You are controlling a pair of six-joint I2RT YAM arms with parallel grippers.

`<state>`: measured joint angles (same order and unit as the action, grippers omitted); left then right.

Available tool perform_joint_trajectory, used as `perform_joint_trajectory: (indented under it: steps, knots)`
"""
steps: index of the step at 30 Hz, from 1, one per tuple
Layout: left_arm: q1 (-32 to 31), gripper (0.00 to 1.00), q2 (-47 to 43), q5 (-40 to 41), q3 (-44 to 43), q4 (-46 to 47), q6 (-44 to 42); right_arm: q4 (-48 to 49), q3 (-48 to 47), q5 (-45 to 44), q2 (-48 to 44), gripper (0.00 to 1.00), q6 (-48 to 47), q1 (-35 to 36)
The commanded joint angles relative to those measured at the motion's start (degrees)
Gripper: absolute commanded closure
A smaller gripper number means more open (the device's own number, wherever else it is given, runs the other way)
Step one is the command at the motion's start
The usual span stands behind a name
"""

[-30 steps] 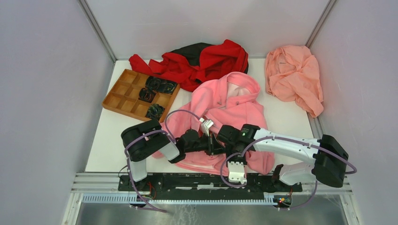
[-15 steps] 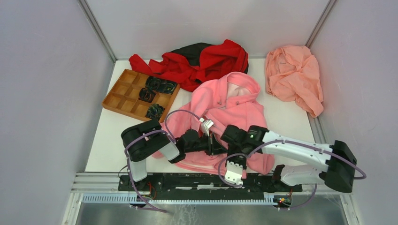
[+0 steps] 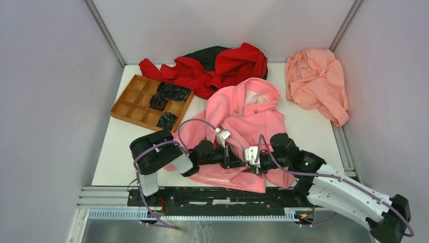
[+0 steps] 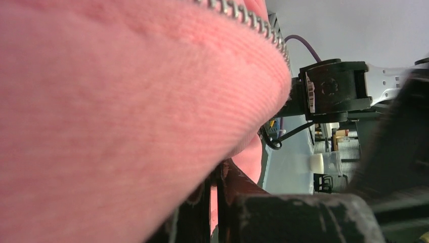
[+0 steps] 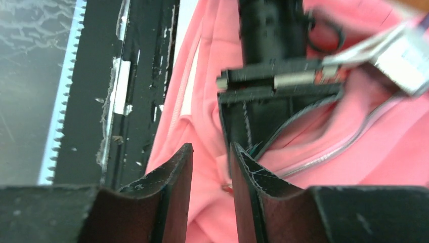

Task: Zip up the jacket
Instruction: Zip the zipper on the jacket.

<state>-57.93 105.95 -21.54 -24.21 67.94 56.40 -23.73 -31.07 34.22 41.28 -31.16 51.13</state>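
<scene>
Bright pink fleece hooded jacket (image 3: 253,119) spread on the white desk (image 3: 119,157) toward the near edge, hood pointing at the far wall, hem lying by the 2 arm bases. Left gripper (image 4: 216,179) stretched across the lower front, jaws clenched on a fold of the pink fleece right beside the metal zipper teeth (image 4: 253,23). Right gripper (image 5: 212,152) just beside it, low over the same part of the front, jaws parted by a narrow gap and grasping nothing, pink cloth visible through that gap. Left of the jacket, near its sleeve, an orange-brown wooden tray (image 3: 135,112) divided into small square compartments, set at an angle on the desk. Dark coiled bundles (image 3: 173,92) in at least 3 of those compartments, all on the side nearest the jacket; too small to tell what they are. Behind the hood and touching it, a crumpled red-and-black garment (image 3: 222,63), 1 sleeve trailing near the tray's far corner. In the far right corner, a crumpled salmon-peach cloth (image 3: 316,83), apart from the jacket.
</scene>
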Motion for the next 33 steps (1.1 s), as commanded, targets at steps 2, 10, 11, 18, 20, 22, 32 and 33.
perform_joint_trajectory:
  steps: [2, 10, 11, 18, 20, 22, 32, 33]
  knots:
    - [-0.5, 0.98, -1.5, -4.5, 1.5, 0.3, 1.5, 15.9, 9.1, 7.2, -2.8, 0.57, 24.7, -5.4]
    - [-0.5, 0.98, -1.3, -6.3, 1.2, 1.2, 1.3, 22.2, 18.0, 8.2, -7.9, 0.41, 31.8, -15.4]
    - [-0.5, 0.98, -1.3, -6.4, 1.1, 0.9, 1.2, 23.2, 19.1, 8.5, -8.0, 0.41, 33.9, -16.2]
    - [-0.5, 0.98, -1.9, -6.2, 1.6, 0.4, 1.2, 26.2, 22.2, 14.4, -9.1, 0.58, 40.4, -18.0]
    - [-0.5, 0.98, -2.0, -6.3, 1.6, 0.1, 1.1, 24.8, 21.9, 14.9, -9.3, 0.59, 41.6, -18.0]
    - [-0.5, 0.98, -2.2, -6.5, 1.4, -0.1, 1.0, 22.2, 22.2, 13.9, -9.2, 0.58, 43.5, -18.1]
    - [-0.5, 0.98, -3.8, -6.8, 1.4, -1.9, 0.8, 13.1, 21.1, 9.9, -8.1, 0.53, 53.2, -19.7]
    - [-0.4, 0.98, -3.8, -6.8, 1.4, -2.1, 0.8, 11.7, 21.2, 8.4, -7.9, 0.52, 54.0, -19.8]
